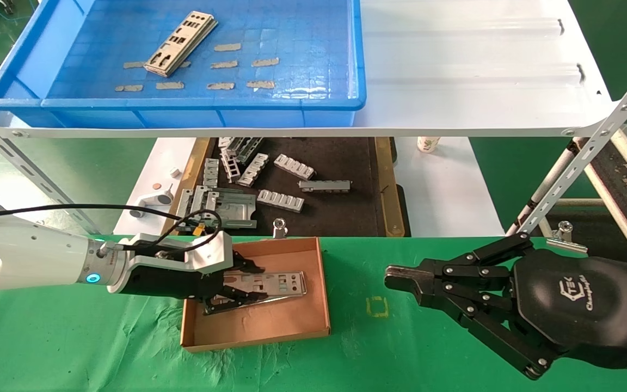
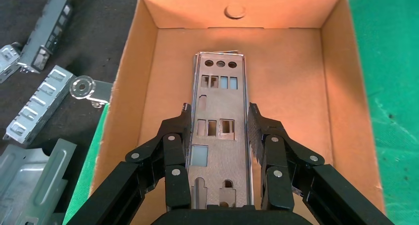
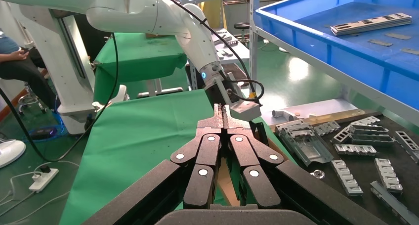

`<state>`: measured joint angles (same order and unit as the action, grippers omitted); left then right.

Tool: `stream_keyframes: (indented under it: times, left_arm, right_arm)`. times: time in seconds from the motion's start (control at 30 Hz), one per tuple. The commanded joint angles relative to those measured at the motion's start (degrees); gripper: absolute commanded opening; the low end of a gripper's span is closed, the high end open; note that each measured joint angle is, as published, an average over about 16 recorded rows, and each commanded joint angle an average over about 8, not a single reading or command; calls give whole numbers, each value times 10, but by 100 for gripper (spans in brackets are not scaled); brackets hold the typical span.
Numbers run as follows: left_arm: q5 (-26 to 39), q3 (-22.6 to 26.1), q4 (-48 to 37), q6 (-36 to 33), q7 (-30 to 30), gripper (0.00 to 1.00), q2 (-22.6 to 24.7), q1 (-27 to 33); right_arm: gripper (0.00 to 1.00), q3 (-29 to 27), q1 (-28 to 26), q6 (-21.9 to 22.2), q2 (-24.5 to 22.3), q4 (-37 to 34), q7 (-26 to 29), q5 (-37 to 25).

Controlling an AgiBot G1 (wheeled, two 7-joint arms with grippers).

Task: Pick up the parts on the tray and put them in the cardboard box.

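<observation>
1. Left gripper [image 1: 248, 286] low inside the box [image 1: 283, 326], reaching in from the box's left side.
2. Fingers [image 2: 176, 151] either side of a plate [image 2: 221, 131], pressed against its long edges; clamped on it, as far as the left wrist view shows.
3. Plate lengthwise in the box, its far end with three round holes near the wall that bears a round dimple; a second plate edge peeping out beneath that end.
4. Box on the green cloth [image 1: 74, 348], just in front of the black-floored tray [image 1: 340, 185].
5. Grey ribbed brackets [image 1: 281, 200] scattered on that black floor, beyond the box.
6. Blue tray [image 1: 194, 111] on the white shelf [image 1: 471, 81], above and behind the box.
7. More plates [image 1: 181, 42] stacked in the blue tray, lying at a slant among tan tape strips [image 1: 221, 85], well apart from the box.
8. Right gripper [image 1: 400, 279] hovering over the cloth to the right of the box, apart from it, fingertips pressed together and holding nothing.
9. Small yellow square mark [image 1: 377, 306] on the cloth between box and right gripper.
</observation>
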<state>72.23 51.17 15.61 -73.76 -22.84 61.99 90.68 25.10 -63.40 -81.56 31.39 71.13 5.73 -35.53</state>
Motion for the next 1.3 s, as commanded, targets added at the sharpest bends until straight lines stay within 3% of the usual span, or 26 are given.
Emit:
stream_keyframes:
  times: [0.03, 0.3, 0.43, 0.63, 0.87, 0.93, 1.07, 1.3]
  left_arm:
    - [-2, -1, -6, 2, -1, 0, 2, 0]
    - [0, 0, -25, 5, -5, 1, 9, -1]
    - [-1, -1, -34, 6, -5, 10, 13, -1]
    - [-2, -2, -46, 9, -6, 41, 17, -1]
    - [-4, -3, -58, 12, -10, 87, 21, 0]
    - [-5, -3, -62, 14, -10, 95, 22, 0]
    - [-7, -5, -68, 14, -11, 100, 24, 0]
    - [-11, -8, -78, 9, -12, 100, 25, 3]
  right_arm:
    - [0, 0, 0, 0, 0, 0, 0, 0]
    - [0, 0, 0, 0, 0, 0, 0, 0]
    - [0, 0, 0, 0, 0, 0, 0, 0]
    - [0, 0, 0, 0, 0, 0, 0, 0]
    - [0, 0, 0, 0, 0, 0, 0, 0]
    - [0, 0, 0, 0, 0, 0, 0, 0]
    - [0, 0, 0, 0, 0, 0, 0, 0]
    - [0, 0, 0, 0, 0, 0, 0, 0]
